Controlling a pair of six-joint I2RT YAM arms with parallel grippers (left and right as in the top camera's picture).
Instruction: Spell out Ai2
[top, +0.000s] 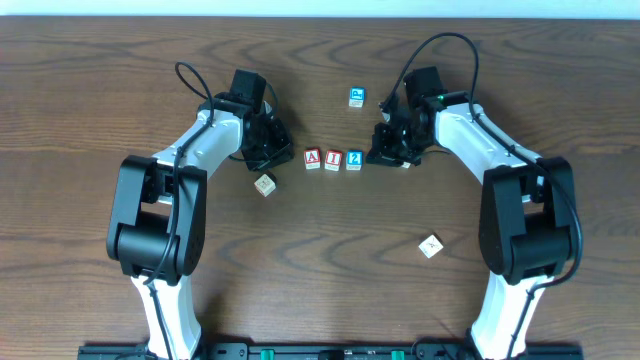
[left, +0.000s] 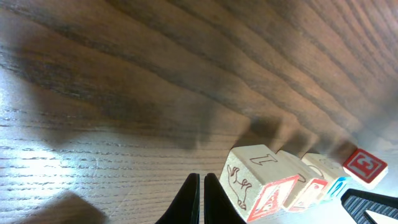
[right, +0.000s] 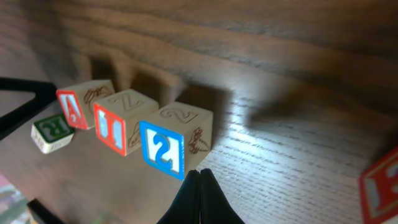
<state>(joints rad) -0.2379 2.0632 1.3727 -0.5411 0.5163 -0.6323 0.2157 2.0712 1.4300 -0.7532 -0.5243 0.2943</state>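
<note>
Three letter blocks stand in a row at the table's middle: a red A block, a red I block and a blue 2 block. My left gripper sits just left of the A block, shut and empty. In the left wrist view its fingers are beside the A block. My right gripper sits just right of the 2 block, shut and empty. In the right wrist view its fingers are close to the 2 block, with the I block and A block beyond.
A blue block lies behind the row. A green R block lies front left of the row, also in the right wrist view. A pale block lies front right. A red block lies by my right gripper.
</note>
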